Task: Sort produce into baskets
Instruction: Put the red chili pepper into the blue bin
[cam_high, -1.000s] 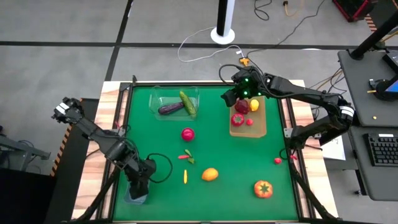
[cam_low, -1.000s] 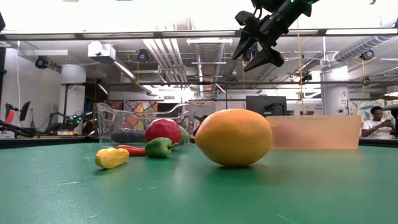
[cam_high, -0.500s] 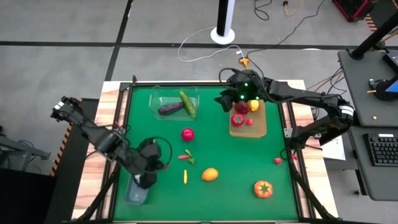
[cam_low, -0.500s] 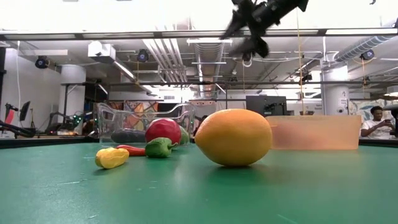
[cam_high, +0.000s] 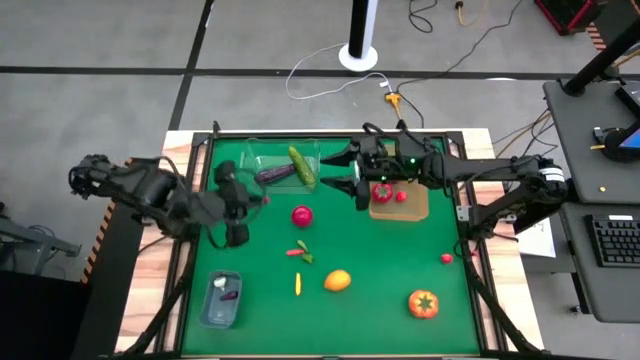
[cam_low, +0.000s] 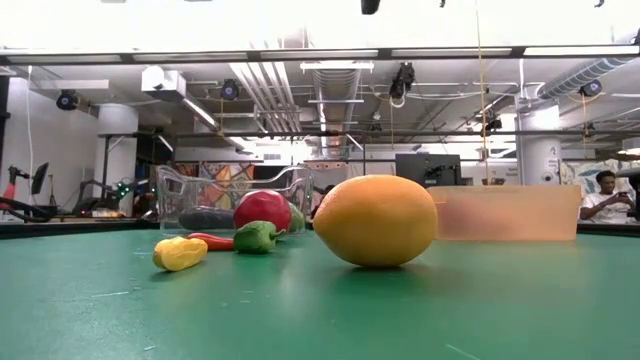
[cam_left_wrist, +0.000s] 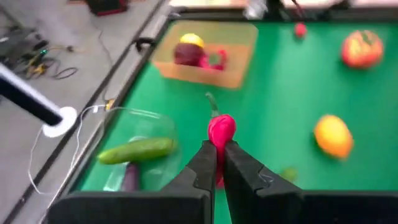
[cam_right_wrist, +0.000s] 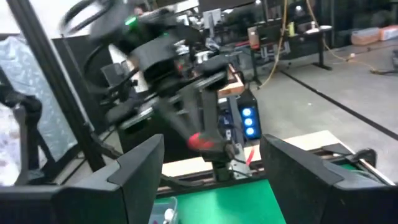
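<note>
Both arms are dark and jointed — the left arm (cam_high: 150, 190) trails a looped black cable, the right arm (cam_high: 480, 175) shows small green lights and silver-grey joint collars.

- The green tabletop (cam_high: 390, 320) has a wooden frame (cam_high: 160, 300) and stands on a grey floor (cam_high: 100, 40) crossed by dark lines.
- A white stand (cam_high: 358, 55) sits beyond it, with cables (cam_high: 320, 75) trailing over the floor.
- A black desk (cam_high: 590, 150) at the right carries a keyboard (cam_high: 610, 240).
- In the low view, a ceiling (cam_low: 300, 75) with pipes and strip lights, white columns (cam_low: 115, 145) and a seated person (cam_low: 603, 195) at the far right.
</note>
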